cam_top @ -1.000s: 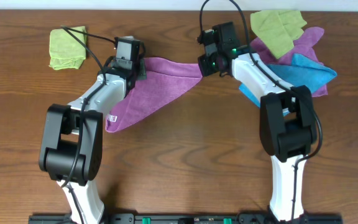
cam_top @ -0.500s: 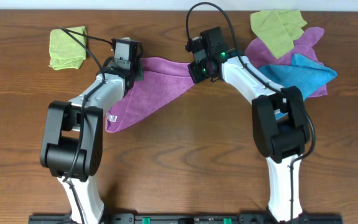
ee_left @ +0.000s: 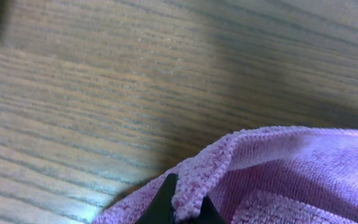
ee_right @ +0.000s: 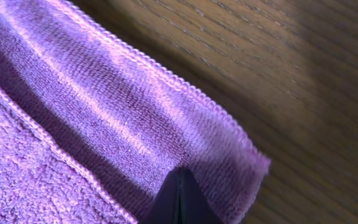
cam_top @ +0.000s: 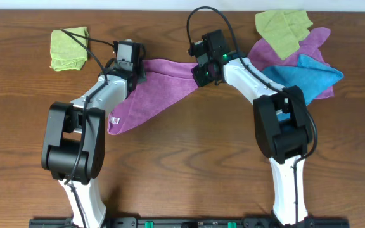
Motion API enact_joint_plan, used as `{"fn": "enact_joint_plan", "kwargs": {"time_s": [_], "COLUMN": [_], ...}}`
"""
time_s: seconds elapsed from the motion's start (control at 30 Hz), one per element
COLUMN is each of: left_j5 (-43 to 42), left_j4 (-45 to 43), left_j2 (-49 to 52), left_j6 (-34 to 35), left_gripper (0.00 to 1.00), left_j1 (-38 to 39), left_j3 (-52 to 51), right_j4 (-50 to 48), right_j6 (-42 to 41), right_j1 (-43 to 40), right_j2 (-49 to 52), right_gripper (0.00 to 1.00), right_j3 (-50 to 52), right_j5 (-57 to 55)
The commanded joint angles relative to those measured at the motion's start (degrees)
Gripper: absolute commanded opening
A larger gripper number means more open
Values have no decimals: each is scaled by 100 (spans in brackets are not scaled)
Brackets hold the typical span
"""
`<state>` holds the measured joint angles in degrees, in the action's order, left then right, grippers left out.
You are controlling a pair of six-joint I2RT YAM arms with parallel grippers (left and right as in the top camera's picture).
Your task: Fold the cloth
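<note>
Overhead, five cloths lie on the counter (cam_top: 189, 158): two purple, two green, one blue. The cloth (cam_top: 154, 85) (the purple one with the white tag (cam_top: 114, 120) at its near-left corner) spans between the two hands in the far middle. The left hand (cam_top: 138, 68) is clamped on its far-left corner and the right hand (cam_top: 201, 71) is pinched shut on its far-right corner. One green cloth (cam_top: 67, 47) sits far left. The other green cloth (cam_top: 281, 26), the second purple cloth (cam_top: 315, 39) and the blue cloth (cam_top: 309, 73) are piled far right.
</note>
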<state>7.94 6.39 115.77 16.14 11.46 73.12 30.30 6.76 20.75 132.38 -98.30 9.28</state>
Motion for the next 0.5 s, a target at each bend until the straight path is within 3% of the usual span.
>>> {"fn": "enact_joint_plan", "kwargs": {"time_s": [0.0,0.47], "left_j5": [103,173], "left_j4": [111,-79], "left_j2": [72,74], "left_j6": [468,575], "left_gripper": [6,6], "left_j1": [-7,317], "left_j3": [87,87], "right_j4": [144,229], "right_j6": [216,317], "right_j1": [-173,-417], "right_j2": [243,243], "right_gripper": [1,1], "right_j3": [7,4], "right_j5": [-352,-326]}}
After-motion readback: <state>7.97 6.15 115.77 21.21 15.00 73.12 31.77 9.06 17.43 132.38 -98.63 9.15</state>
